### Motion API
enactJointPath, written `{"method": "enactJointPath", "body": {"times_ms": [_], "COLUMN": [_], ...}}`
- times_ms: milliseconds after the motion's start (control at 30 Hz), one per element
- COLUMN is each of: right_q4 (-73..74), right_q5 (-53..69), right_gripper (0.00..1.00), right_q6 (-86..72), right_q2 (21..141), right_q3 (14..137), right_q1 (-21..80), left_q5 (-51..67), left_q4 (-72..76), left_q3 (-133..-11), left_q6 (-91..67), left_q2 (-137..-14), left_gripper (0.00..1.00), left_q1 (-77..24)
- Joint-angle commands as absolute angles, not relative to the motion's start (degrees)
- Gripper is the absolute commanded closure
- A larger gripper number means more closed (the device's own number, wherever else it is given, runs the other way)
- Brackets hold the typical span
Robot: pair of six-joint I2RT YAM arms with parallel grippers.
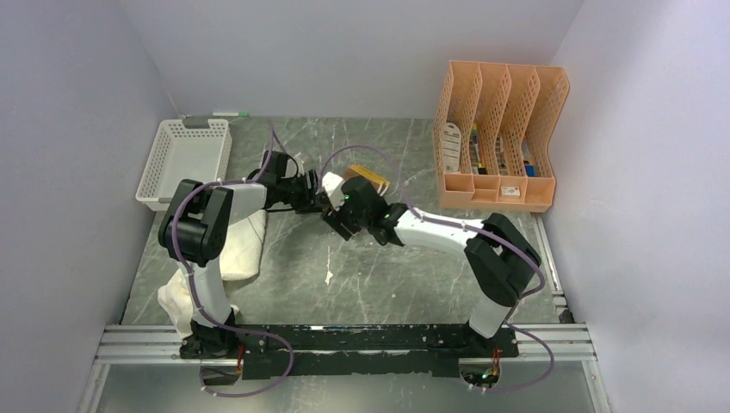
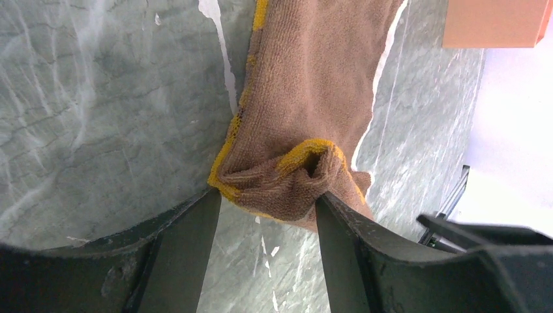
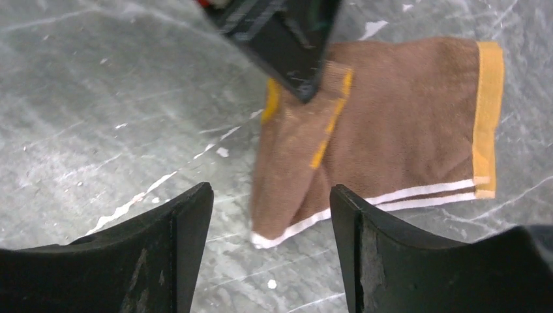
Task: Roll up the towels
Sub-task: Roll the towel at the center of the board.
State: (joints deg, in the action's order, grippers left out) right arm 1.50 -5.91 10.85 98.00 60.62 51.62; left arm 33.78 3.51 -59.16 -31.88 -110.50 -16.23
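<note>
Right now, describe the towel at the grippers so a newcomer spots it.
Start at the orange file rack, back right of the table. Left of it, mid-table, lies the brown towel. Unlike the plain cream towel under the left arm, it has mustard-yellow edging and a white stripe.

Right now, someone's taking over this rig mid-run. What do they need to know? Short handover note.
Left gripper: jaws part open around a bunched end of the mustard-yellow and brown terry towel; the rest of it lies flat.
Right gripper: jaws open, empty, hovering over that towel's pale-striped edge.
Cream-white cloth towel: crumpled heap under the left arm, not rolled.
Done: one end of the brown towel turned over, no roll finished.
Left: roll the brown towel through, then the cream one.
</note>
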Motion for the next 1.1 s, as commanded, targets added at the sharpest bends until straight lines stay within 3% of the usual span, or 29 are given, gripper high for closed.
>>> {"method": "enactJointPath", "body": {"times_ms": [0,300,433,1067], "right_q4": [-0.28,3.08,3.9,0.72], "right_q5": [5.51,17.02,20.48,3.91], "right_gripper": [0.36,0.39,0.31,0.21], "right_q6": [5.53,4.73,4.98,4.17], "right_q2": [97.1,98.36,99.33,101.46], "right_q3": [61.15,61.24,60.94,58.49], "right_q1": [45.89,41.95,41.99,42.01], "left_q5": [30.84,30.94,30.67,29.21], "left_q4": [0.02,0.44,0.44,-1.55], "left_q3": [-58.11,-58.03,-57.68,-56.84], "left_q6": [-29.43,-29.56,-29.53,-29.26], "left_q2": [-113.37,-113.91,-113.55,-110.28], "left_gripper": [0.31,0.31,0.31,0.31], "left_q1": [-15.21,-15.04,-14.9,-14.74]}}
